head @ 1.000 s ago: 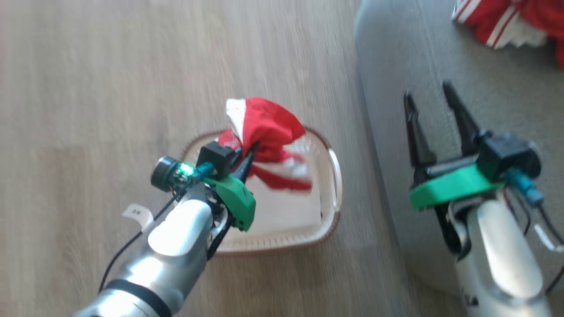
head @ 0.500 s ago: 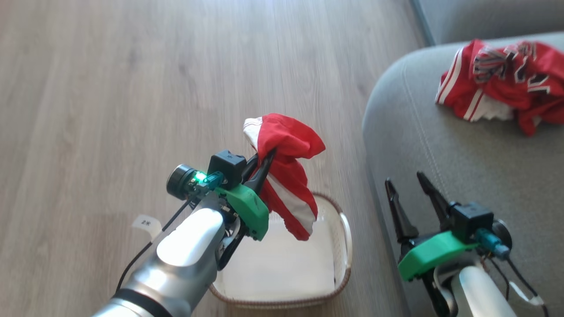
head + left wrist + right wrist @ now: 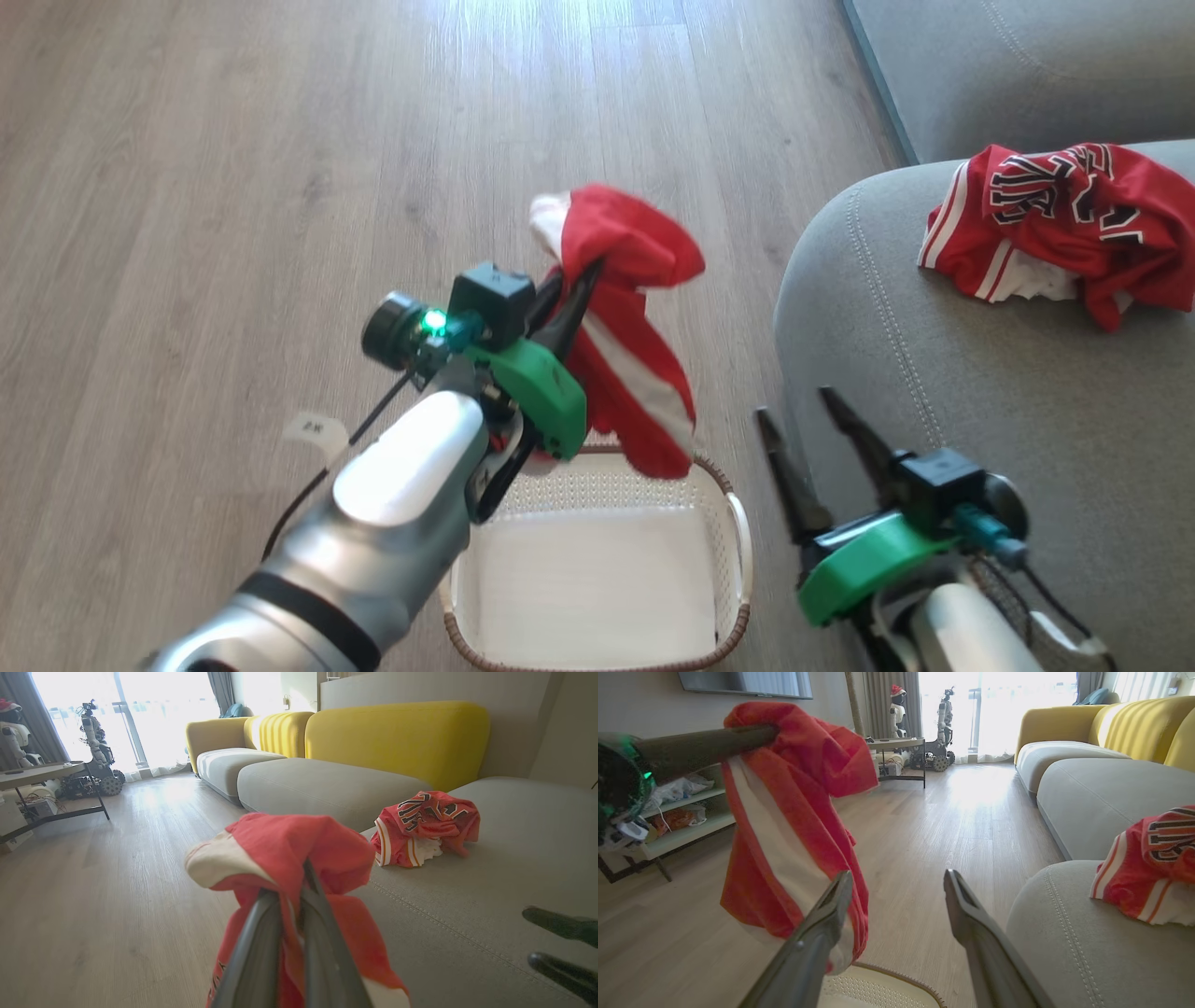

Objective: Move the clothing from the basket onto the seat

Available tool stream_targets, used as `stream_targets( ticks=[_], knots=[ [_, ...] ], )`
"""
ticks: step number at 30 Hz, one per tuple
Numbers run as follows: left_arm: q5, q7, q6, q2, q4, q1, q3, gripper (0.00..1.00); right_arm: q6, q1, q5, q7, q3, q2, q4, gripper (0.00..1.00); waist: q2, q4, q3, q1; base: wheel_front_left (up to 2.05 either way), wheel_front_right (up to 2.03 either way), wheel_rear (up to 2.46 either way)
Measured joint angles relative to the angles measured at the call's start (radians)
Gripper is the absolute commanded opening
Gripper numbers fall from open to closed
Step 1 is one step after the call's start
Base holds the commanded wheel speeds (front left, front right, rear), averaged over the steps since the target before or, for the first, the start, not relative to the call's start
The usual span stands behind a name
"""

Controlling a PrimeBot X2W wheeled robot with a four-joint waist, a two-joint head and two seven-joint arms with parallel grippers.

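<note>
Dangling from the clenched left gripper [image 3: 586,271], a red garment [image 3: 644,373] is hanging just above the basket [image 3: 607,485] on the floor [image 3: 233,187]. The right gripper [image 3: 794,403] is standing spread wide, grasping nothing, beside the grey seat [image 3: 980,392], where another red jersey [image 3: 1055,205] is lying crumpled.

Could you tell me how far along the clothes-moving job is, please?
Done: one jersey lies on the seat. In hand: the left gripper, shut on a red garment, holds it above the basket. Left: setting it on the seat; the basket's visible floor looks bare.
</note>
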Motion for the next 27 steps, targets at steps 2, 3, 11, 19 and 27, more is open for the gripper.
stream_targets(
  ticks=[2, 3, 11, 19, 27],
  knots=[
    [0.000, 0.007, 0.000, 0.001, -0.010, -0.015, 0.000, 0.00, 0.000, -0.003, 0.003, 0.009, 0.037, 0.000, -0.003, 1.00, 0.0000, 0.000, -0.002, 0.0000, 0.00, 0.00, 0.00],
    [0.000, 0.007, 0.000, 0.001, -0.014, -0.019, 0.000, 0.00, 0.000, -0.006, 0.004, 0.012, 0.055, 0.000, -0.003, 1.00, 0.0000, 0.000, -0.004, 0.0000, 0.00, 0.00, 0.00],
    [0.000, 0.026, 0.000, -0.001, -0.029, -0.038, -0.002, 0.00, 0.000, -0.102, -0.025, 0.028, 0.157, 0.000, 0.054, 1.00, 0.0000, 0.010, -0.010, 0.0000, 0.00, 0.00, 0.00],
    [-0.011, 0.033, 0.003, -0.006, -0.051, -0.054, -0.020, 0.00, 0.000, -0.248, -0.078, 0.018, 0.220, -0.003, 0.213, 1.00, 0.0000, 0.038, -0.013, 0.0000, 0.00, 0.00, 0.00],
    [-0.021, 0.033, 0.008, -0.007, -0.077, -0.054, -0.039, 0.00, 0.000, -0.321, -0.085, 0.004, 0.222, -0.004, 0.350, 1.00, 0.0000, 0.067, -0.021, 0.0000, 0.00, 0.00, 0.00]
  ],
)
